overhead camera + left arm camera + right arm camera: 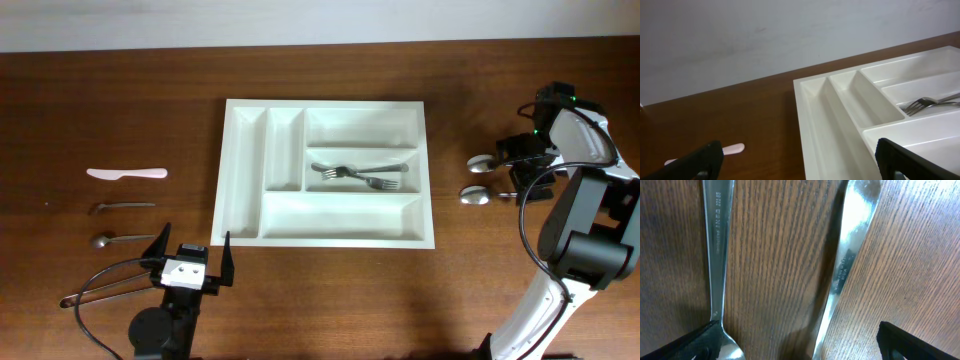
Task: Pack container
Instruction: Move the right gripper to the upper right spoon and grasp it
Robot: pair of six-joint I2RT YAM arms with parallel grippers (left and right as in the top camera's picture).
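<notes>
The white container (330,104) lies mid-table with two forks (356,176) in its middle wide compartment. The left wrist view shows its left rim (802,107) and the forks (932,103). My left gripper (190,257) is open and empty, just off the container's front-left corner, and its fingers frame the left wrist view (797,165). My right gripper (516,168) is open, low over the handles of two spoons (481,161) (474,196) right of the container. In the right wrist view only the right handle lies between the open fingers (800,347).
A pink knife (126,173) lies at the far left and shows in the left wrist view (732,149). Below it lie a thin metal utensil (125,206) and a spoon (118,240). Loose cable (100,285) trails beside the left arm.
</notes>
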